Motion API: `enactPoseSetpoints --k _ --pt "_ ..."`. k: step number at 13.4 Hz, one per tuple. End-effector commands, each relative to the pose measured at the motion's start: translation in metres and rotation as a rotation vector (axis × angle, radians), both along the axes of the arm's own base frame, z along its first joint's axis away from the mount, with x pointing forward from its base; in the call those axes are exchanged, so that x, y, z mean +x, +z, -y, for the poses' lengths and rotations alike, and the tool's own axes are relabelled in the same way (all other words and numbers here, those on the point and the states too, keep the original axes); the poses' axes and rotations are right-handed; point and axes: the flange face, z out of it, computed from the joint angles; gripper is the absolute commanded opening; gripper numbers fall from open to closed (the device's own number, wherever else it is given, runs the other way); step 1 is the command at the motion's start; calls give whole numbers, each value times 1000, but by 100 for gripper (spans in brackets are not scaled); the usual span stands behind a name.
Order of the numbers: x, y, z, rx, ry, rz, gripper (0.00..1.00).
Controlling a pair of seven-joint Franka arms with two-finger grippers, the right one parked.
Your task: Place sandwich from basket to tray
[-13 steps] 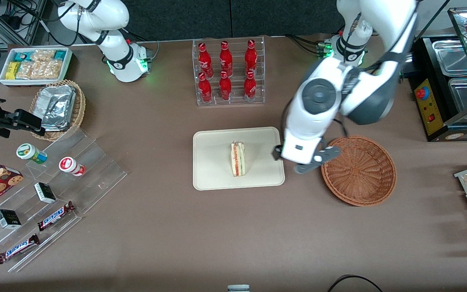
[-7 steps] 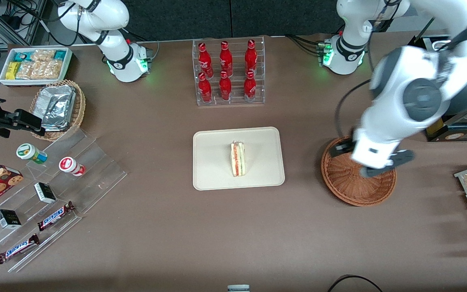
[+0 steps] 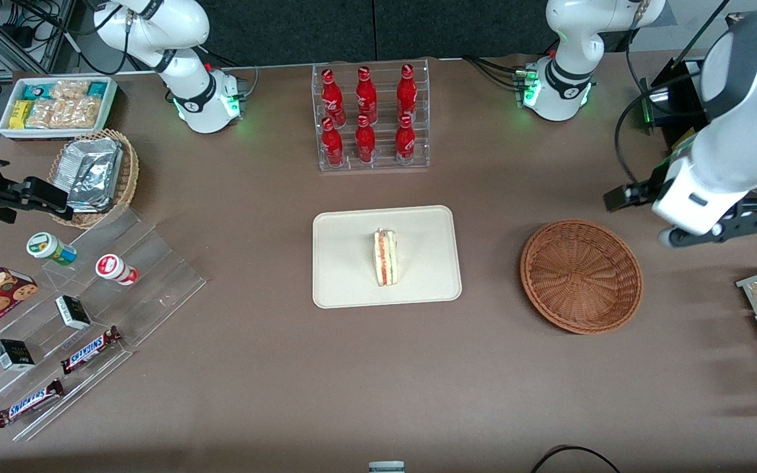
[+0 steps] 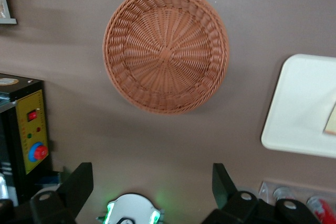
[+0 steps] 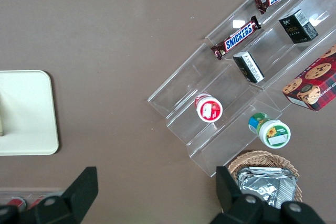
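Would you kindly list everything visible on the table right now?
sandwich: one, white with red-green filling, on the tray
tray: one, cream, mid-table
basket: one, reddish-brown, empty, beside the tray toward the working arm's end
cola bottles: six, red, in a clear rack
foil packs: silver, in a tan basket
Snickers bars: two, on clear steps
end effector: open, raised, past the basket at the working arm's end

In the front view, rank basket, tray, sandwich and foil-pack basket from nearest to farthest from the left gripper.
The left gripper hovers open at the working arm's end.
1. Basket, nearest to it.
2. Tray, mid-table.
3. Sandwich, on the tray, too close to the tray to separate.
4. Foil-pack basket, parked arm's end.
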Motion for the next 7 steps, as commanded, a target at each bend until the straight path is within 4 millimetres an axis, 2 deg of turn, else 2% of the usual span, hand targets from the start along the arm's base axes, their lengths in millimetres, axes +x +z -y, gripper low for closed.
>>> enactPoseSetpoints --k 1,3,4,5,7 --pt "-30 21 -22 -35 -84 -23 100" --pt "-43 42 -39 -41 -87 -10 100" --pt "-49 51 -59 -46 -59 -6 100" --pt "-52 54 -66 -50 -69 -9 100" --pt "-47 52 -75 -74 -74 -15 100"
